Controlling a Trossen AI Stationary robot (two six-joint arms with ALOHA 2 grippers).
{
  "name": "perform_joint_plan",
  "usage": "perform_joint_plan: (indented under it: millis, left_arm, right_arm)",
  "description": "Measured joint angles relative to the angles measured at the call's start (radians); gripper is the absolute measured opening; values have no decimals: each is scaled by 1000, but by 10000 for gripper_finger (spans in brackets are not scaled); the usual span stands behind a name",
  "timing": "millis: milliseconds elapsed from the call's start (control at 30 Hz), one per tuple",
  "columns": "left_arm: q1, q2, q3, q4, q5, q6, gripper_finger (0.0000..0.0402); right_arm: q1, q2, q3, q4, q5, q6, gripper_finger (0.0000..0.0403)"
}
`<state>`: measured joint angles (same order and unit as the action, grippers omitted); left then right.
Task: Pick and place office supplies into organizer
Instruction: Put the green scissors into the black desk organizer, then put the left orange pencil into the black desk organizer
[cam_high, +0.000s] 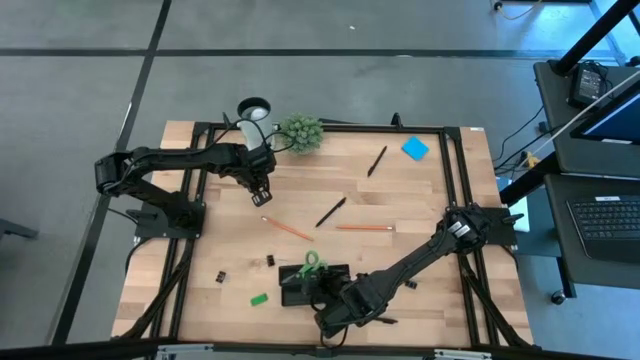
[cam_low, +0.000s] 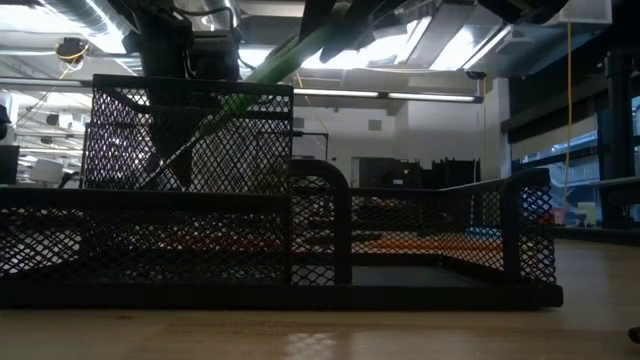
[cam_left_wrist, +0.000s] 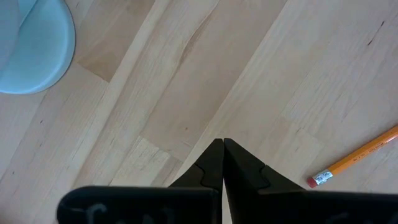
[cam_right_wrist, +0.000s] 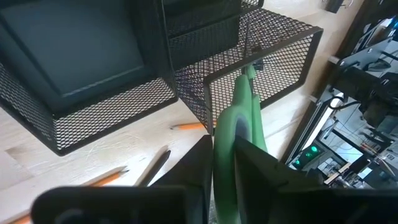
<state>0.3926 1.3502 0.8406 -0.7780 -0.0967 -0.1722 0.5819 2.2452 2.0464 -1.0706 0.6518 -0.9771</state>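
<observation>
While the high view lets me see my whole table at once, my right wrist view shows most closely what my right gripper (cam_right_wrist: 224, 158) has. Its two fingers are pinched tight on the green handle of the scissors (cam_right_wrist: 239, 124). The scissors point into a tall mesh pocket of the organizer (cam_right_wrist: 93, 118), and the tip is below the pocket's top edge.

From above, my right gripper (cam_high: 322, 287) is over the organizer (cam_high: 298, 290), which sits at the near edge of the table (cam_high: 420, 200). There the scissors (cam_high: 312, 264) are just a bit of green.

The low view looks through the organizer's (cam_low: 420, 255) black mesh. It shows the green handle (cam_low: 290, 62) coming down slanted above the tall pocket.

My left gripper (cam_high: 260, 192) is far off near the white cup (cam_high: 254, 110) and the little plant (cam_high: 301, 133). My left wrist view shows its fingers (cam_left_wrist: 211, 169) pressed together with nothing between them. An orange pencil (cam_left_wrist: 356, 157) lies near them on the wood.

The high view shows the other things lying loose: two black pens (cam_high: 331, 211), another orange pencil (cam_high: 364, 228), the blue sticky pad (cam_high: 415, 149), small black clips (cam_high: 220, 275) and the green eraser (cam_high: 259, 298).
</observation>
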Motion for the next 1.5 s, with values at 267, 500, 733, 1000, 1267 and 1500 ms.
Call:
perform_joint_plan:
  millis: [267,500,733,1000,1267,1500]
  left_arm:
    - [0,0,0,0,0,0,4]
    - [0,0,0,0,0,0,4]
    - [0,0,0,-1,0,2,4]
    - [0,0,0,-4,0,2,4]
    - [0,0,0,-7,4,2,4]
    - [0,0,0,-1,10,10,4]
  right_arm:
    - [0,0,0,1,-2,-1,98]
    - [1,0,7,-1,94,0,114]
    - [4,0,141,-12,124,127,113]
    - [13,-21,302,34,118,352,113]
    - [-1,-163,310,-23,12,872,113]
    - [-64,-284,302,-177,-196,1128,113]
